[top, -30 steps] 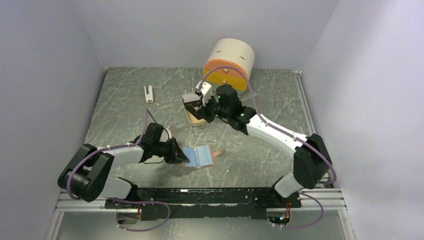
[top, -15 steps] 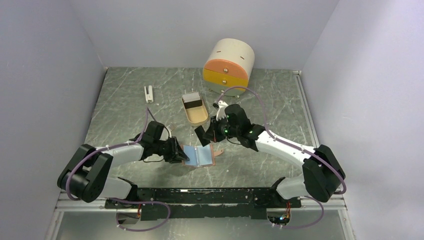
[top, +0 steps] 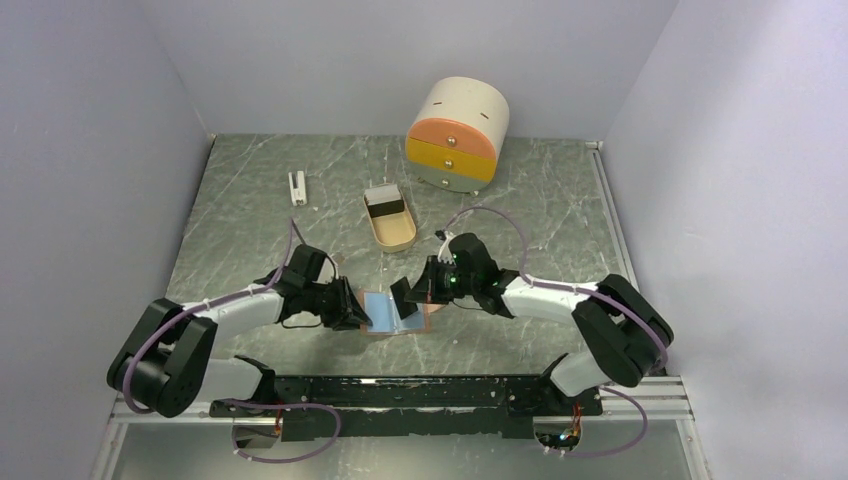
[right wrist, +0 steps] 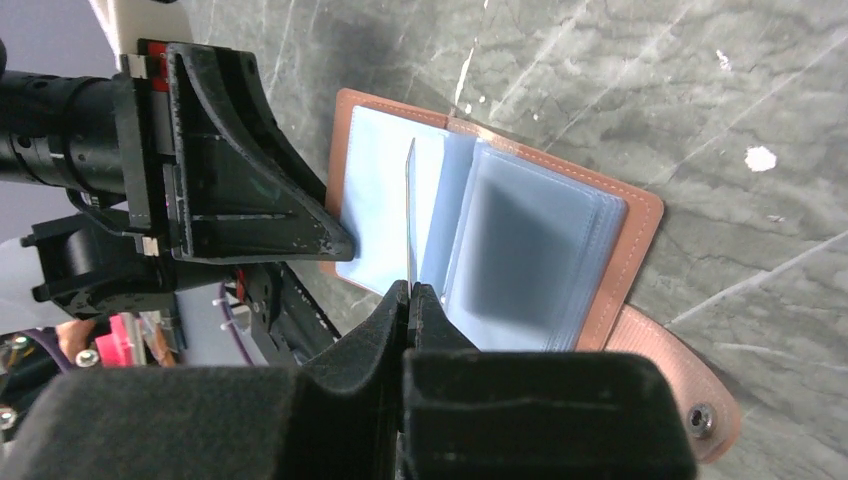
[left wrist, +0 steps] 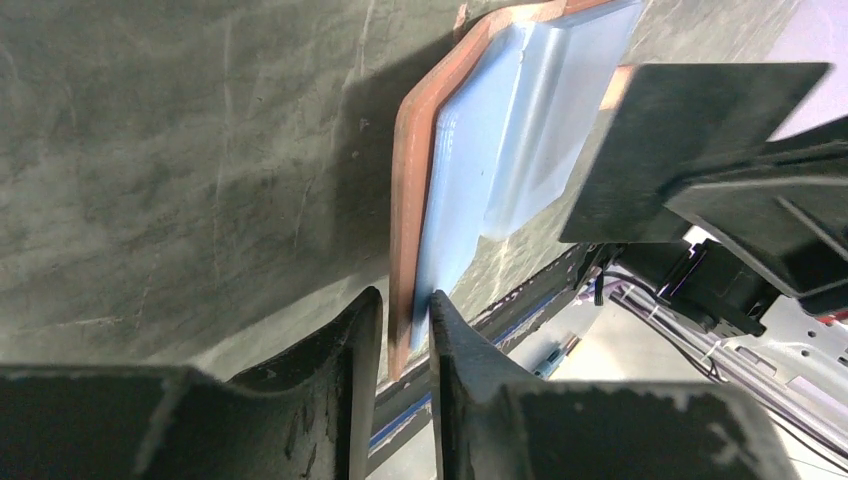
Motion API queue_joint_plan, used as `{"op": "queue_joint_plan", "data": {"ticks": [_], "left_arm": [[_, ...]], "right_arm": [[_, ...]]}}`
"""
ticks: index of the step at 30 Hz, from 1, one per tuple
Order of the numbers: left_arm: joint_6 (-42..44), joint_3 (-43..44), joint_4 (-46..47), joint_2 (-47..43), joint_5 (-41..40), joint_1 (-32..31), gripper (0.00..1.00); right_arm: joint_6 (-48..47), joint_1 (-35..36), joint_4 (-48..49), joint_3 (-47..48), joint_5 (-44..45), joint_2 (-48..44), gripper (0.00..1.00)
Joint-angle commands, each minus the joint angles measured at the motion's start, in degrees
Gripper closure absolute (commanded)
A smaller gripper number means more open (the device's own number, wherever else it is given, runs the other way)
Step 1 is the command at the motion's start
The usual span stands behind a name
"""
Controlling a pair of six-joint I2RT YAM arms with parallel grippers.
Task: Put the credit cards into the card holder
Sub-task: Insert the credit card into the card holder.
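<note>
The salmon-pink card holder point(top: 392, 312) lies open on the table near the front, its clear pockets facing up. My left gripper point(top: 358, 314) is opening slightly around the edge of its left cover point(left wrist: 405, 250). My right gripper point(top: 405, 296) is shut on a thin credit card point(right wrist: 410, 215), seen edge-on, held just above the open pockets point(right wrist: 520, 250) near the middle fold. In the left wrist view the card shows as a dark rectangle point(left wrist: 690, 150) over the holder. The snap strap point(right wrist: 670, 385) sticks out at the holder's right.
A beige oval tray point(top: 389, 219) holding dark cards stands behind the holder. A round cream and orange drawer box point(top: 457, 131) is at the back. A small white upright block point(top: 297, 186) stands at the back left.
My right arm carried the card from the beige tray down and forward to the open holder. My left gripper loosened its hold on the holder's left cover, which shifted slightly.
</note>
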Motion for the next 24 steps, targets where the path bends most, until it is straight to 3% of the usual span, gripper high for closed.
{"op": "queue_joint_plan", "data": {"ticks": [1,10,14,19,24], "left_arm": [[1.00,-0.06,-2.22,-2.21,-1.24,0.86,0.70],[-0.40,-2.43,-0.32,-4.17,0.82,1.74,0.77],[0.26,-2.82,-0.61,-4.97,0.88,1.86,0.91],[0.41,-3.63,0.91,-3.44,1.50,1.88,0.90],[0.45,-3.81,0.64,-3.79,1.20,1.88,0.79]], "right_arm": [[5.35,0.10,8.60,-2.13,-2.19,1.95,1.00],[10.54,0.09,16.44,-6.52,-3.00,6.10,1.00],[10.78,0.20,18.00,-7.03,-2.70,7.33,1.00],[11.24,0.28,19.91,-7.21,-3.47,8.82,1.00],[11.97,0.54,20.92,-7.82,-3.23,9.22,1.00]]}}
